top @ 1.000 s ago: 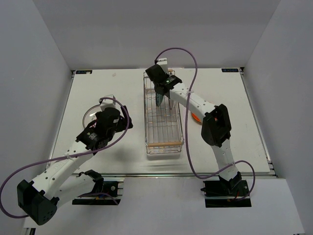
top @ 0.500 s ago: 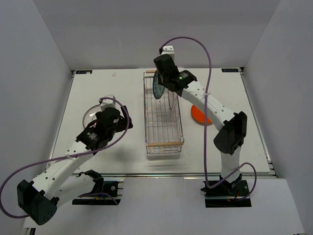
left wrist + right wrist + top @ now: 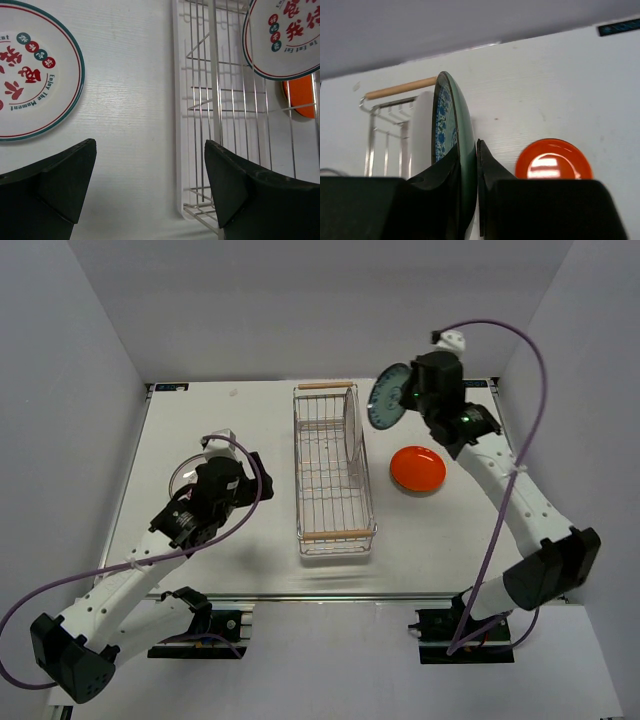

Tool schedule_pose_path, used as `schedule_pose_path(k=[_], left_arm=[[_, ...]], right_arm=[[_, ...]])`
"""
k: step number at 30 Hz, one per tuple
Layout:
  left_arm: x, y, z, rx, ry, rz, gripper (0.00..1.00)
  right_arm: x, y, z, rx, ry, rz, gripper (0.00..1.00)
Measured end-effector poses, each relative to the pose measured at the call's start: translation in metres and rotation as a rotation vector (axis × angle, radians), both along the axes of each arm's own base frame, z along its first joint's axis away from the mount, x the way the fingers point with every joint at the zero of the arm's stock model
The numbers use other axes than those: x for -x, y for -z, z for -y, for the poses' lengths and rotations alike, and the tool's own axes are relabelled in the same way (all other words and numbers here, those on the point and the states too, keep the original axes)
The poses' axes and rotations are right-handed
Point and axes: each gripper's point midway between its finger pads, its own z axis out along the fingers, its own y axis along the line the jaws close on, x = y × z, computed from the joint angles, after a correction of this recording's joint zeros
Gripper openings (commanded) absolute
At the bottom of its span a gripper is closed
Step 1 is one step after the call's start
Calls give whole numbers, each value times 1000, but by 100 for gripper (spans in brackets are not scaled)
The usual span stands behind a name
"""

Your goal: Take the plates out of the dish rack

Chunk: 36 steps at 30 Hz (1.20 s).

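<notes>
Currently in hand: the carry-and-place step. A round teal plate with a blue-patterned face is held clear of the long chrome wire dish rack, off to its right.
Right gripper: clamped on the teal plate's rim, one finger on each face.
Left gripper: spread wide with nothing in it, over the white table beside the rack's left wall.
Teal plate, place: it is in the air over the far right of the table. It is beyond a glossy round orange plate that lies flat there, and it touches neither that plate nor the rack.
Teal plate, facing: it is held on edge and somewhat tilted. The patterned face is turned leftward to the rack side and the plain green back away to the right. Being round, it has no long axis.
Rack axis: the long axis runs near to far, with a wooden bar handle at each short end.
Progress: judged well along. A lettered white plate with a dark rim is left standing on edge in the rack. A matching plate lies flat on the table to the left.
Next move: the teal plate would need to be tipped from on-edge to flat. It should then be lowered until it is supported, either beside or upon the orange plate, and only then released.
</notes>
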Motion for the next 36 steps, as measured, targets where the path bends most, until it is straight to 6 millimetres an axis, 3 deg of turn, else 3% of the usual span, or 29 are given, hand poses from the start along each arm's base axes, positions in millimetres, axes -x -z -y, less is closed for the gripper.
schedule_pose_path(k=[2, 5, 7, 12, 16, 21, 32, 36], left_arm=[[-1, -4, 2, 8, 9, 9, 98], [-3, -9, 6, 15, 24, 16, 98], [-5, -11, 9, 13, 31, 16, 98], [-10, -9, 14, 3, 39, 0, 98], [-10, -5, 16, 1, 50, -15, 98], [-11, -8, 19, 13, 58, -7, 98], [-11, -7, 20, 15, 60, -9, 98], [-10, -5, 19, 11, 60, -15, 98]], right_arm=[[0, 4, 39, -26, 84, 6, 8], [1, 21, 80, -61, 173, -11, 8], [3, 44, 98, -89, 206, -43, 7], [12, 124, 131, -139, 265, -212, 7], [22, 175, 141, -188, 277, -322, 8], [25, 214, 142, -251, 259, -387, 9], [12, 244, 149, -334, 257, -389, 19], [6, 250, 154, -346, 270, -384, 36]])
